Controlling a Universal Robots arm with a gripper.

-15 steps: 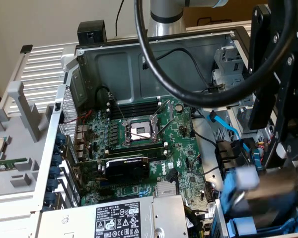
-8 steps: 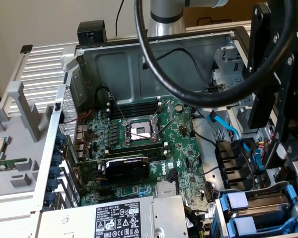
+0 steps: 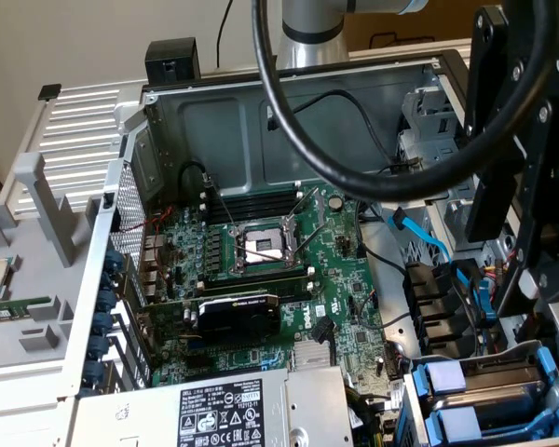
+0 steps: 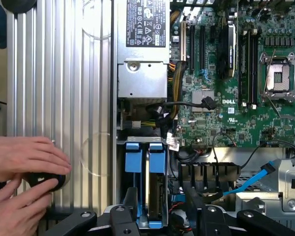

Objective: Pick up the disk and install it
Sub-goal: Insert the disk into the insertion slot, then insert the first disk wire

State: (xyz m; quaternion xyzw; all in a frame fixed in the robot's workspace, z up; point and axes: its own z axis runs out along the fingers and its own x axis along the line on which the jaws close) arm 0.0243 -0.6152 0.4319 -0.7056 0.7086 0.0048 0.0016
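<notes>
While disk [image 4: 150, 164] sits in its bay [image 4: 119, 162] | end effector [image 4: 160, 195] — spread wide over it

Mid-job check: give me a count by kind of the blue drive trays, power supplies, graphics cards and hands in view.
Blue drive trays: 2
Power supply: 1
Graphics card: 1
Hands: 2
Total: 6

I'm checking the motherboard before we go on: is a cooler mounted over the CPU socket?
No, the CPU socket lies bare, its metal frame and open centre in plain sight.
</notes>
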